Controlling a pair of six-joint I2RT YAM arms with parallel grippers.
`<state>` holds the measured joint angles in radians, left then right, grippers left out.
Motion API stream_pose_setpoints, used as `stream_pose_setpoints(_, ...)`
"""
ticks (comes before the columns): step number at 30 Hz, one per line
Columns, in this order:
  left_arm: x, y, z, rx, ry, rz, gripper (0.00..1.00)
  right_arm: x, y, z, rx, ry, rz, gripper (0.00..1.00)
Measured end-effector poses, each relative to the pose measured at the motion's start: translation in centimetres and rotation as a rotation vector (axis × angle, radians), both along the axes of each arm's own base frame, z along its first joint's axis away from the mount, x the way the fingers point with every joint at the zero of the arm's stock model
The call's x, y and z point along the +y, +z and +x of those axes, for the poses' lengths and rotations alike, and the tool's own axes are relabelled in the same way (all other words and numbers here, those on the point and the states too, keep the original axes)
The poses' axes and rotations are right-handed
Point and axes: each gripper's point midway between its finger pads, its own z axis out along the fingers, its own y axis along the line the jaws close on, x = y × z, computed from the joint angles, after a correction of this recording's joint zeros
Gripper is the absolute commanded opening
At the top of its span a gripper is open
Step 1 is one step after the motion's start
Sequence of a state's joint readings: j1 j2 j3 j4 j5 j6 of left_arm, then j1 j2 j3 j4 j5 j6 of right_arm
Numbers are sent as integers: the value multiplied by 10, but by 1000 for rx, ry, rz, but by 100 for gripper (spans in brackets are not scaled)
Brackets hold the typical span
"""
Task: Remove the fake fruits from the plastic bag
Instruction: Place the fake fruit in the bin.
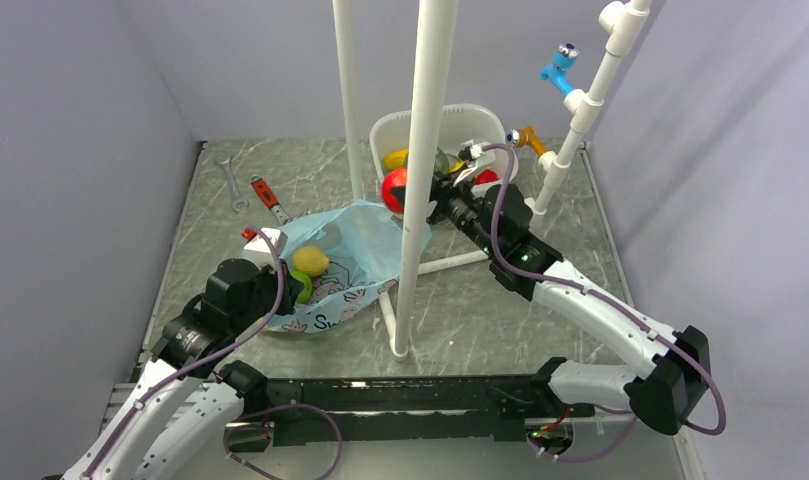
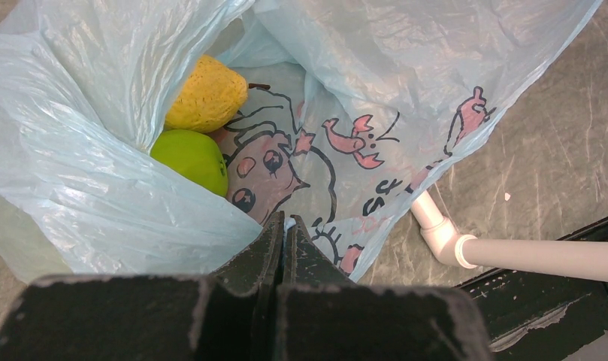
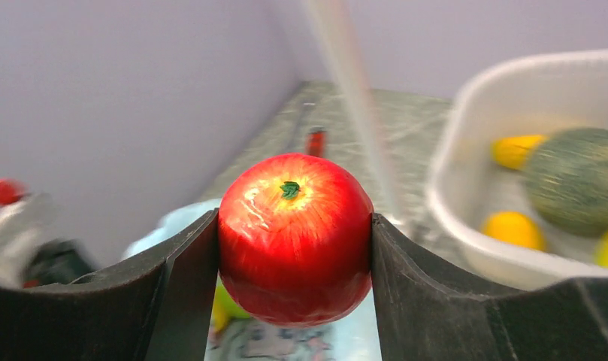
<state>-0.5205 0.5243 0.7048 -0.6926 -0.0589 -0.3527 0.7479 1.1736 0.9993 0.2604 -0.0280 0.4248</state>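
Two arms, one bag: the right gripper (image 3: 294,226) has its jaws clamped on either side of a single red apple (image 3: 294,256), held in the air near the rim of the one white tub (image 1: 485,118). The left gripper (image 2: 285,229) has its jaws clenched tight at the near edge of the plastic bag (image 2: 90,158); whether any film is pinched between them cannot be made out.

The bag lies open on the tabletop (image 1: 460,300) in front of the left arm. Two fruits remain inside, touching: one yellow lemon-shaped fruit (image 2: 207,94) and one green fruit (image 2: 192,159).

The tub shows one dark green rounded fruit (image 3: 579,180) and three yellow fruits (image 3: 515,229), all blurred in the right wrist view, one of them cut off by the frame edge. From above, a white upright pipe (image 1: 425,170) hides part of the apple and of the tub.

Two wrenches lie beyond the bag, one silver wrench (image 1: 232,185) and one red-handled wrench (image 1: 270,200). Two taps, a blue tap (image 1: 558,68) and an orange tap (image 1: 525,137), sit on the slanted pipe at right.
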Motion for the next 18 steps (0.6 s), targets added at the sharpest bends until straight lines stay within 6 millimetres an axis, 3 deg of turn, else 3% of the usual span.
stream_pose_setpoints(5, 0, -2, 1, 7, 0, 4, 0, -55, -31, 48, 51, -264, -138, 7)
stream_pose_setpoints(8, -1, -4, 1, 18, 0, 10, 0, -80, -38, 79, 61, -412, -233, 7)
stream_pose_setpoints(13, -1, -5, 2, 21, 0, 12, 0, -86, -53, 125, 52, -539, -404, 7)
stream_pose_setpoints(18, -2, -9, 3, 38, 0, 22, 0, -86, -86, 179, 70, -655, -634, 11)
